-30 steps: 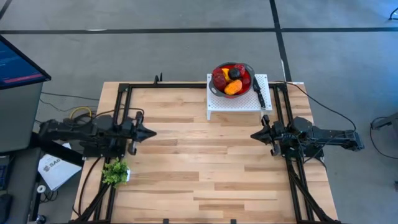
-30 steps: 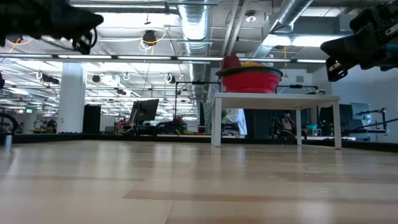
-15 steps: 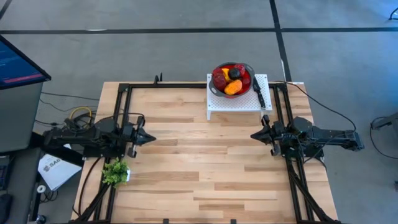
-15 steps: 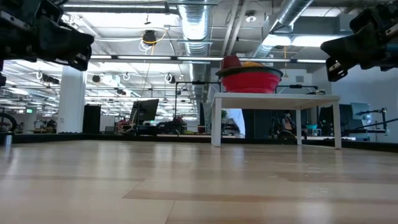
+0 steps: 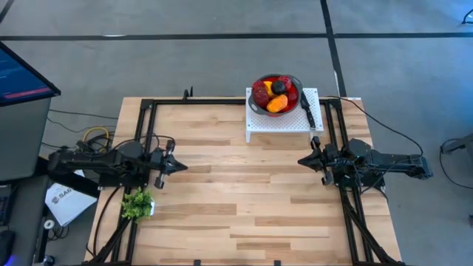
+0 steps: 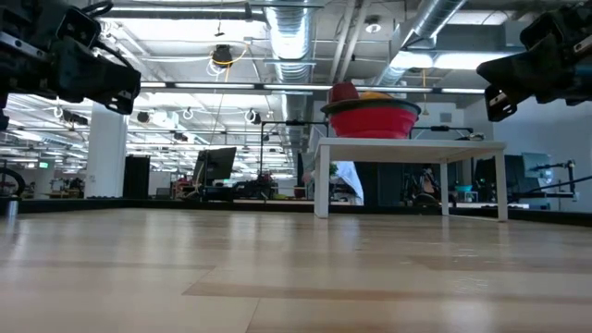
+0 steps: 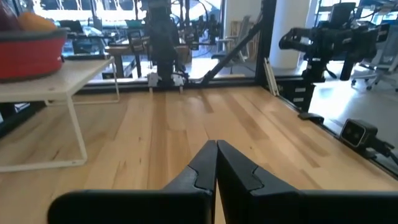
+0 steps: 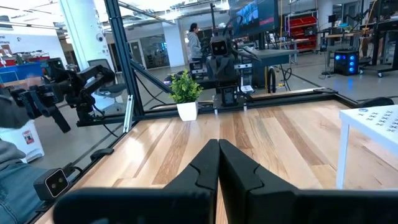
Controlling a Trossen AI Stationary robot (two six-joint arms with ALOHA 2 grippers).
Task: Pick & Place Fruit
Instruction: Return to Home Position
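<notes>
The fruit (image 5: 275, 94), red, dark purple, orange and yellow pieces, lies heaped in a red bowl (image 5: 294, 83) on a small white stand (image 5: 277, 122) at the table's far edge; the bowl also shows in the low view (image 6: 372, 119) and the left wrist view (image 7: 28, 53). My left gripper (image 5: 182, 166) is shut and empty at the table's left side, above the wood; its fingers meet in the left wrist view (image 7: 216, 146). My right gripper (image 5: 301, 160) is shut and empty at the right side, as the right wrist view (image 8: 218, 144) shows.
A black-handled knife (image 5: 307, 111) lies on the white stand beside the bowl. A leafy green bunch in a white pot (image 5: 137, 204) stands at the table's near left. Black frame rails (image 5: 222, 101) run along the table's edges. A person (image 8: 195, 43) stands in the room beyond.
My left gripper has gone down, staying shut. My right arm has kept still.
</notes>
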